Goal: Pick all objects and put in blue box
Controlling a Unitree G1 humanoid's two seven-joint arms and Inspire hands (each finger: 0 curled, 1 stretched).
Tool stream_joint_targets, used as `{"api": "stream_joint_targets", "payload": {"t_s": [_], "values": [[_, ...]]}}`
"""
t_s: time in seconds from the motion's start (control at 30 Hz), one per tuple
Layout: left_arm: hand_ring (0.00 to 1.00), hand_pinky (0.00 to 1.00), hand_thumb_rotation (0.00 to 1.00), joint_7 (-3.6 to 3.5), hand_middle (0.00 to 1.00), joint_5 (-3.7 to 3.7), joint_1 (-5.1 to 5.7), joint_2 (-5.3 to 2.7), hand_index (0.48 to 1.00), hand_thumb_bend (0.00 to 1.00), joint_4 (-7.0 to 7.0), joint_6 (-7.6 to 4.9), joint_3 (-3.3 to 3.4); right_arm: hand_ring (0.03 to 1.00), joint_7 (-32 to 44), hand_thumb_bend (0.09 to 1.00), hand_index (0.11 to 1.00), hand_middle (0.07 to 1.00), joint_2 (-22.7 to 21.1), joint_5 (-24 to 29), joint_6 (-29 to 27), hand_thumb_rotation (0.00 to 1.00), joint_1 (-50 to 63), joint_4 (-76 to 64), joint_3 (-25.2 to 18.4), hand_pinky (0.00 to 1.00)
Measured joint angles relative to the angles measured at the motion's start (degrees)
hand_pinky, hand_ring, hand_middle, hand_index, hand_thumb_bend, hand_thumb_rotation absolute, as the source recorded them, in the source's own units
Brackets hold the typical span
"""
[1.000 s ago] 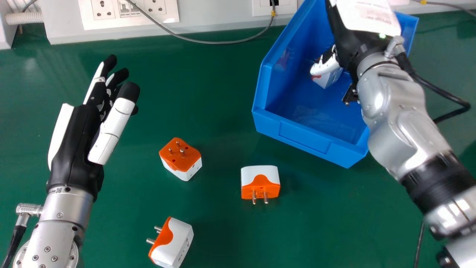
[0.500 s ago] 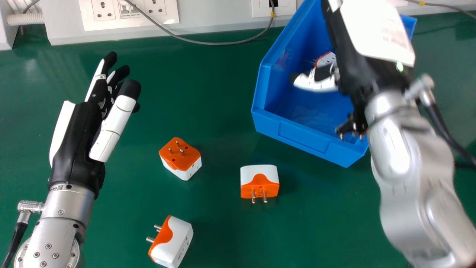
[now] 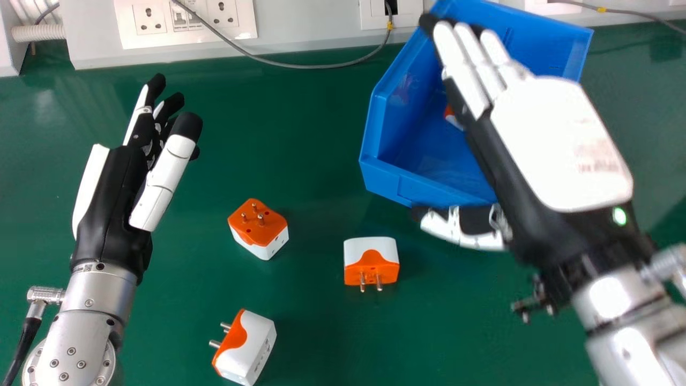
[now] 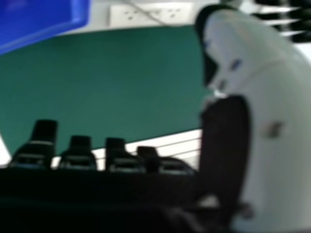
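Head view: one adapter (image 3: 251, 348) lies lower left of centre, a second adapter (image 3: 371, 249) near the middle, a third adapter (image 3: 265, 228) left of that. Left hand (image 3: 110, 209), at left, and right hand (image 3: 560, 145), at right, have straight fingers. Upper right, the blue box (image 3: 383, 174) contains a partly hidden adapter (image 3: 453, 119).

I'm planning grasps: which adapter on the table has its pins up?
The adapter nearest the left hand; the other two lie with pins sideways.

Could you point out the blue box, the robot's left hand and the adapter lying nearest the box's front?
Blue box (image 3: 387, 179): head view, on its front wall.
Left hand (image 3: 110, 206): head view, on its black back.
Adapter (image 3: 370, 246): head view, on its white part.
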Motion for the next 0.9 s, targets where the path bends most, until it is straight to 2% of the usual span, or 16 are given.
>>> {"api": "stream_joint_targets", "payload": {"t_s": [0.3,0.5,0.67,0.9], "values": [[0.94,0.83,0.89,-0.04,0.96,0.03,0.12,0.19,0.999,0.74,-0.60,0.04,0.08,0.991,-3.4,0.436,0.987,1.000,0.9,1.8,-13.4,0.07,12.5,-1.6,-1.0,0.86],[0.94,0.83,0.88,-0.04,0.96,0.07,0.22,0.19,1.000,0.74,-0.83,0.04,0.08,0.984,-4.6,0.434,0.968,1.000,2.6,2.2,-18.3,0.10,15.9,-0.5,-1.1,0.85],[0.94,0.83,0.88,-0.04,0.96,0.09,0.27,0.19,1.000,0.73,-1.19,0.07,0.04,0.986,-4.6,0.430,0.963,1.000,1.6,2.2,-22.8,0.13,18.3,3.8,-0.4,0.87],[0.94,0.83,0.88,-0.04,0.96,0.19,0.47,0.24,1.000,0.74,-1.20,0.05,0.05,0.989,-2.0,0.418,0.960,1.000,0.7,1.9,-24.8,0.20,15.9,8.5,-0.2,0.90]]}}
